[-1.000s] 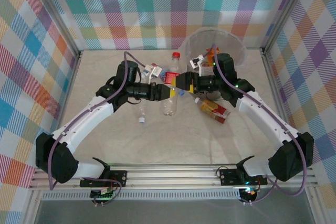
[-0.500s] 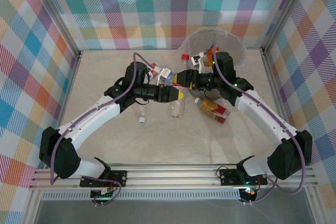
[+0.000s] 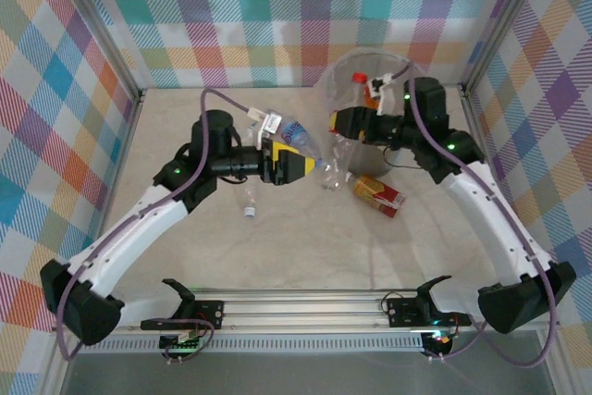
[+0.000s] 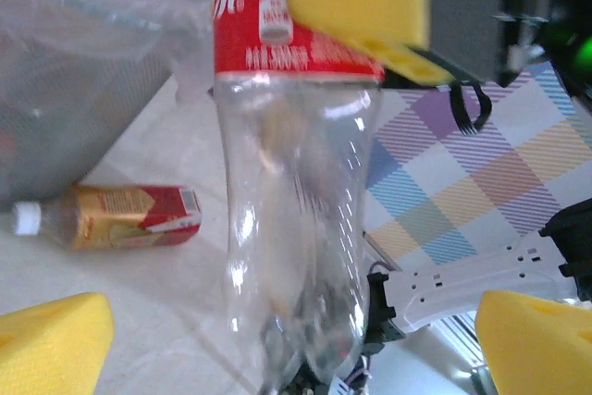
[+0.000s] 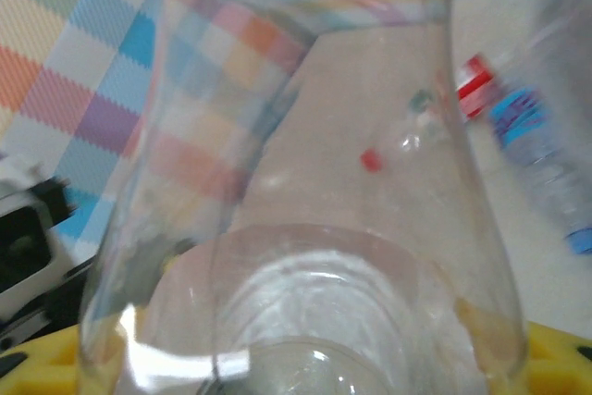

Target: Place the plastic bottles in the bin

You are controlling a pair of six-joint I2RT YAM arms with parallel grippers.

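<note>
Right gripper [image 3: 335,125] clamped on clear plastic bottle with red label [image 4: 296,210], hanging beside tall grey bag-lined bin [image 3: 344,67]. Left gripper [image 3: 301,166] spread, empty. Risk: thin wall buckles, bottle slips outside rim.

In the left wrist view we read print on the red label [image 4: 277,43] around the clear bottle [image 4: 296,228]. Near its top stand white Chinese characters that we take as "汽水"; the white strokes to their left are cut off and tell us nothing. Just below sits a small white panel [image 4: 275,18] with red marks too fine for us to read. Along the label's lower edge runs a line of tiny white print in which we make out "500"; the rest is blurred. The gold-and-red label on the lying bottle [image 4: 111,215] is illegible to us, as is the blue-labelled bottle [image 5: 546,164] in the right wrist view.
</note>
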